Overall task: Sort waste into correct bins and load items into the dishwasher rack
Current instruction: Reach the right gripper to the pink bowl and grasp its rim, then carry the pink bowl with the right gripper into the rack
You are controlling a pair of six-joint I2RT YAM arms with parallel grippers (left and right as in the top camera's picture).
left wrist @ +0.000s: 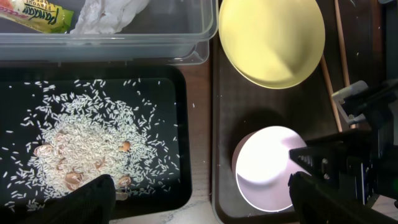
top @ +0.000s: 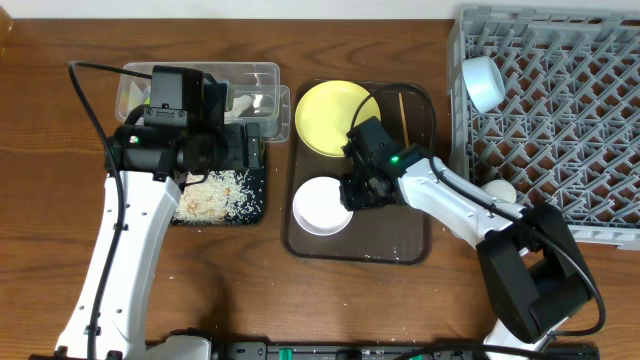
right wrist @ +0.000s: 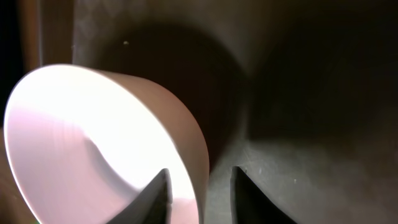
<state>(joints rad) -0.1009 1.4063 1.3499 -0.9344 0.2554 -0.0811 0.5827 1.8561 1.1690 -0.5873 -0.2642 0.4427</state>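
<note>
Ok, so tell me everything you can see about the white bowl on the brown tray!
The white bowl is round, plain and smooth, like glossy ceramic or plastic, and looks empty. It sits upright in the near-left corner of the brown tray, with the yellow plate farther back on the same tray. The right arm's jaws straddle its right rim, one inside and one outside; a small gap shows at the outer one, so it seems not squeezed yet.

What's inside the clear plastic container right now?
The clear container holds a yellow-green wrapper and crumpled white paper, seen from the left wrist. Its far end lies outside that view, and overhead the left arm covers part of it, so more may be hidden.
</note>
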